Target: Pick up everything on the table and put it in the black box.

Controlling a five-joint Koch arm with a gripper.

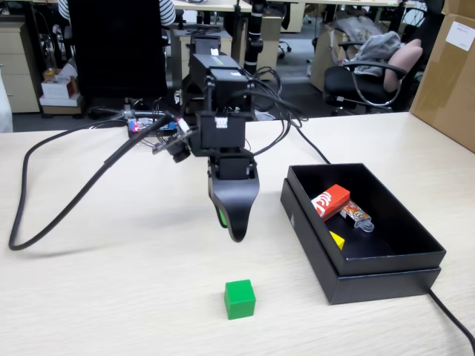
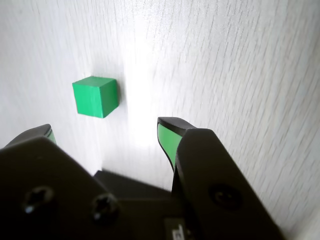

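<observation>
Wrist view: your end effector (image 2: 105, 132) gapes empty above tabletop (image 2: 240, 60) | red block (image 1: 330, 202), yellow cube (image 1: 338, 240) boxed (image 1: 386, 259) | green cube (image 2: 95, 96) remains.

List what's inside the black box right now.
In the fixed view, the black box holds the red block, the patterned stick and a yellow cube, partly hidden by the near wall, which also covers the floor strip behind it.
</observation>
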